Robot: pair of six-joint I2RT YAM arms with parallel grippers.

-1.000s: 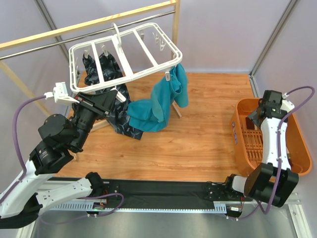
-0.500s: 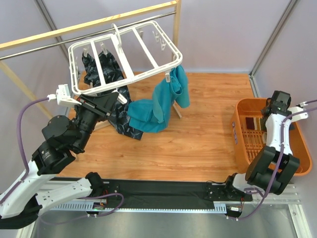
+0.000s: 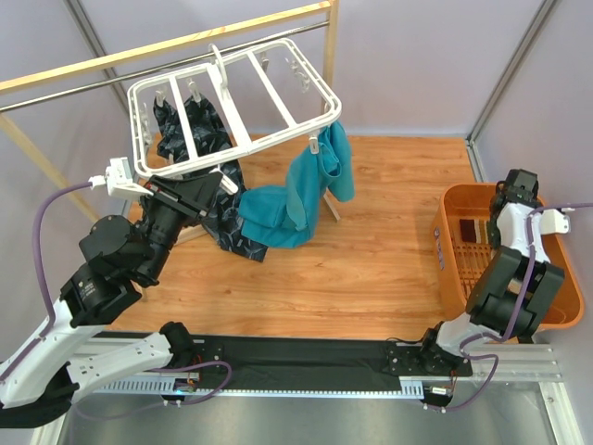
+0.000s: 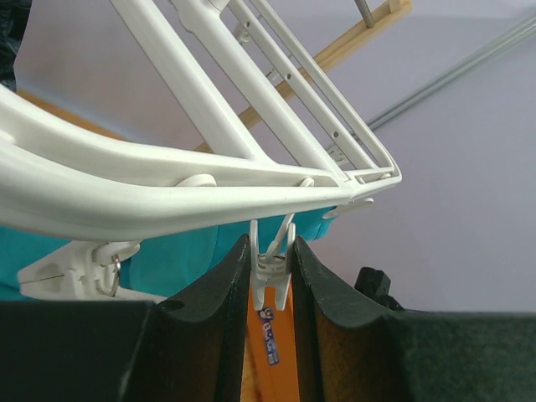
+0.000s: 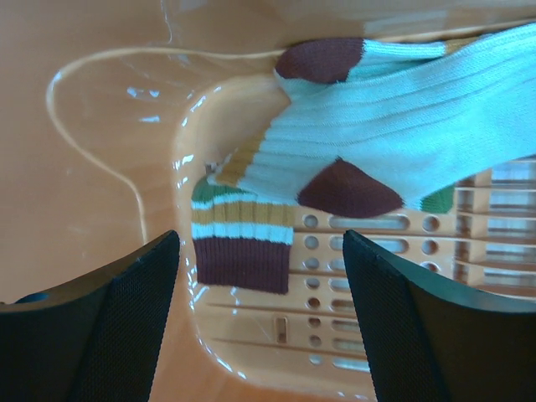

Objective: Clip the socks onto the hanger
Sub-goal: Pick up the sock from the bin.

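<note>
Left hand (image 4: 270, 260) is clamped on a white clip (image 4: 273, 289) dangling from the hanger (image 4: 167, 197) rim, presumably pinching it ready for a sock. Right hand (image 5: 260, 251), fingers apart, hovers over the striped socks (image 5: 377, 134) lying in the orange basket (image 5: 109, 167), apparently poised to pick one.

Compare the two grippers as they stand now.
The left gripper is shut on a white clip of the hanger; the right gripper is open and holds nothing. The left is up at the hanger's edge; the right points down into the orange basket, over the socks. Both have black jaws.
</note>
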